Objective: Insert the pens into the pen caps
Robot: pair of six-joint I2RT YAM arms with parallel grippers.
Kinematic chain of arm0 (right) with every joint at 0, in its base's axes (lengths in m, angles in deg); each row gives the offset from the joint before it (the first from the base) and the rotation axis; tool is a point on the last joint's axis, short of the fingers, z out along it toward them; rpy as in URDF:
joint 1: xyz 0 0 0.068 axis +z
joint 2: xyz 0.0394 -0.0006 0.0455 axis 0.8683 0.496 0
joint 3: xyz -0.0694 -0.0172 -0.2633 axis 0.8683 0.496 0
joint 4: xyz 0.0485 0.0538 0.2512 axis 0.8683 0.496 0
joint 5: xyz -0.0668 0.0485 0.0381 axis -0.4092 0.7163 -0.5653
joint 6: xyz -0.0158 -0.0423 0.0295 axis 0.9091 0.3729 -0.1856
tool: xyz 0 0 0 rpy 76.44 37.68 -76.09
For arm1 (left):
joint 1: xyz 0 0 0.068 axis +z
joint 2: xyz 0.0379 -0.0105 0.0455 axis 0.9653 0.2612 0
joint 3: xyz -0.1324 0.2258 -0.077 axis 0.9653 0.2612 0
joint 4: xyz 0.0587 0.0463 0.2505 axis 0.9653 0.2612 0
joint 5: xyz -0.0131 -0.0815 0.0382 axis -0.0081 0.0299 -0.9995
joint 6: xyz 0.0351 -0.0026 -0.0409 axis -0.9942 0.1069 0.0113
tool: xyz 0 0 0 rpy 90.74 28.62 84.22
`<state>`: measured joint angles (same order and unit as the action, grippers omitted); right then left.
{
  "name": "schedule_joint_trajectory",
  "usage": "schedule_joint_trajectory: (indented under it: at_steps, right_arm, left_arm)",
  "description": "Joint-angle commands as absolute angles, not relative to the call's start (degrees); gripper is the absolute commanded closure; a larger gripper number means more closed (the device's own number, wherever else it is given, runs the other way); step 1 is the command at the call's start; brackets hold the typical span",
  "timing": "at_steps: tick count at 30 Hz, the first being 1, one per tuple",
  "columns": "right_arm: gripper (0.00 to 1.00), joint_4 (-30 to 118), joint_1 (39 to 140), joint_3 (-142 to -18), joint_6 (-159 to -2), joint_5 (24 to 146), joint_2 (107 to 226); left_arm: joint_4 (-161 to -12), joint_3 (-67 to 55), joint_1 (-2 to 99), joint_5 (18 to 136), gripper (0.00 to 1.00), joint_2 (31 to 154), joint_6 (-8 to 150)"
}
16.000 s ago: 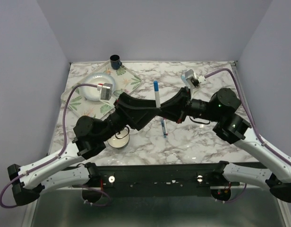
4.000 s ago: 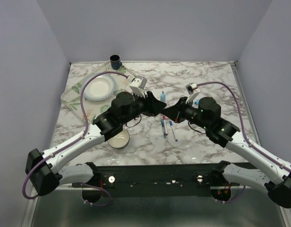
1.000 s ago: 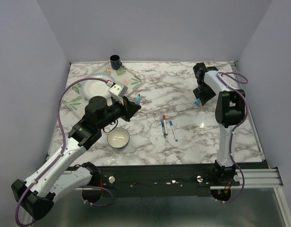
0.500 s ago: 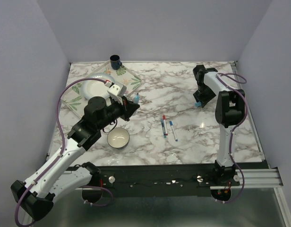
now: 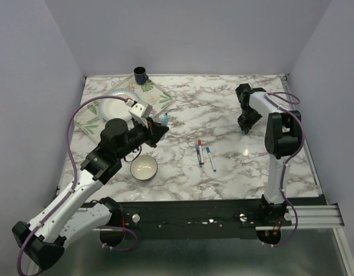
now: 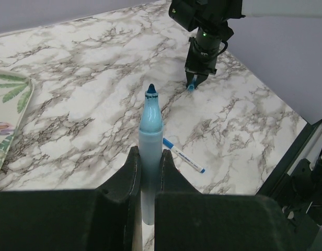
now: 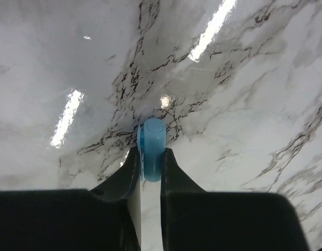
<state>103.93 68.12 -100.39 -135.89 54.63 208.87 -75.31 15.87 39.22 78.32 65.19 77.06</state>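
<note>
Lilac walls point(image 5: 183, 34) close in a marble-patterned table point(image 5: 223, 172). The left arm point(image 5: 79, 184) reaches from the near left corner towards the middle, and the right arm point(image 5: 277, 155) stands tall at the right, bent down at the far right of the table.

A leaf-printed tray point(image 5: 157, 99) lies at the far left with a white plate point(image 5: 116, 103) on it and a dark cup point(image 5: 141, 74) at its far corner. A cream bowl point(image 5: 143, 167) sits near the left arm's elbow.

The left gripper point(image 5: 160, 131) has its fingers drawn narrow on the barrel of the light blue pen point(image 6: 150, 130), bare tip up, above the table.

Two thin white pens point(image 5: 199, 154) lie side by side in the middle, free of both arms.

The right gripper point(image 7: 149, 157) points down at the table, fingers pinched close on either side of the light blue cap point(image 7: 152, 141), well apart from the held pen.
</note>
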Motion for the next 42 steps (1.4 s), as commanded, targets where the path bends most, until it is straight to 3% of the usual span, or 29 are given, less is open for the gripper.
schedule_joint_trajectory:
  at_steps: [1,10,18,23,29,32,37,42]
  right_arm:
    - [0.97,98.50,68.09,-96.75,-132.39,54.76,205.47]
    - [0.99,86.02,68.09,-84.01,-119.23,58.09,197.48]
    - [0.99,65.90,68.17,-62.57,-103.83,76.46,177.29]
    - [0.99,62.55,69.84,-61.14,-99.43,89.17,165.32]
    - [0.99,51.93,74.32,-60.18,-102.40,101.76,149.85]
    - [0.99,38.32,77.91,-57.37,-108.20,109.50,144.32]
    - [0.99,25.38,85.04,-57.36,-113.56,111.98,141.75]
    - [0.99,13.52,91.63,-54.38,-115.95,112.78,141.92]
  left_arm:
    - [-76.35,16.56,39.17,76.80,1.00,63.63,76.33]
    - [-76.35,16.74,39.17,76.97,1.00,63.55,76.25]
    - [-76.96,16.83,39.17,82.33,1.00,65.65,76.60]
    - [-78.37,16.83,38.82,88.48,1.00,67.67,77.12]
    - [-80.91,17.26,37.59,97.43,1.00,68.90,78.09]
    - [-83.46,17.44,37.15,102.45,1.00,70.57,80.45]
    - [-90.21,17.62,34.88,115.45,1.00,73.65,85.73]
    - [-98.57,19.46,34.69,120.65,1.00,74.36,92.41]
